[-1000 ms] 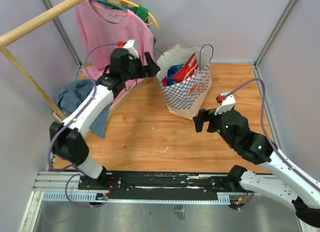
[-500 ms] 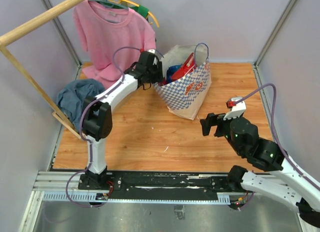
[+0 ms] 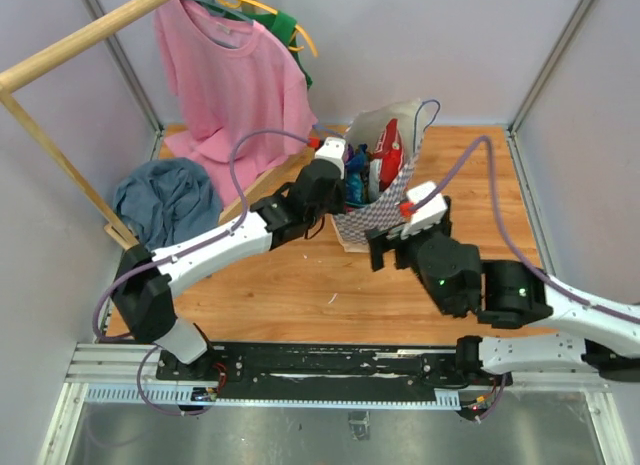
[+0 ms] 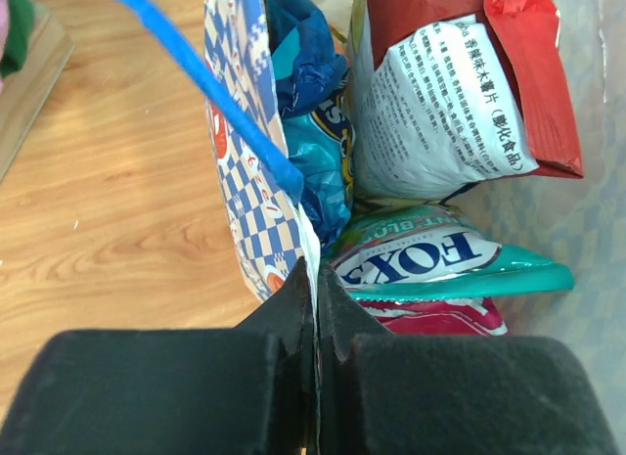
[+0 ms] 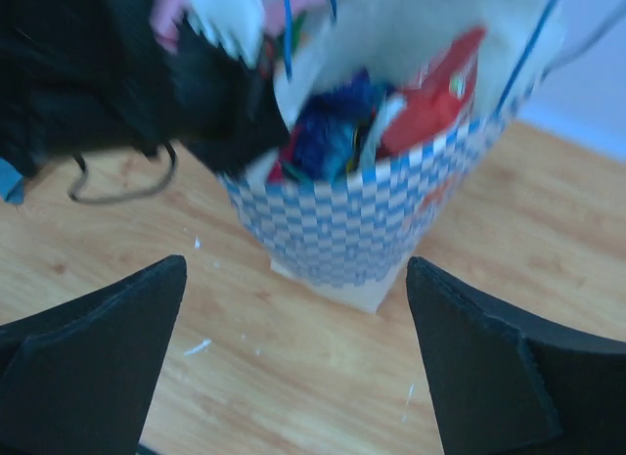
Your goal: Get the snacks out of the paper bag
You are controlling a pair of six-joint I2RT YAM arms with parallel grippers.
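The paper bag (image 3: 362, 223) stands upright mid-table, blue-and-white checkered, mouth open. My left gripper (image 3: 343, 190) is shut on the left rim of the paper bag (image 4: 245, 181), the paper wall pinched between its fingers (image 4: 284, 318), beside the blue cord handle (image 4: 196, 73). Inside are snacks: a red-white chips packet (image 4: 440, 93), a teal packet (image 4: 440, 259), blue bags (image 4: 313, 152) and a pink-red packet (image 4: 440, 318) underneath. My right gripper (image 5: 296, 269) stands open just in front of the paper bag (image 5: 362, 230), nothing between its fingers; the red packet (image 5: 440, 98) shows above the rim.
A pink T-shirt (image 3: 230, 80) hangs from a wooden rack (image 3: 60, 65) at the back left. A blue-grey cloth (image 3: 165, 200) lies heaped on the left. Grey walls close in the wooden table (image 3: 280, 275) on three sides.
The left gripper came down onto the bag's left rim and shut on it. The bag shifted nearer. The right arm swung left up to the bag's front, still open.
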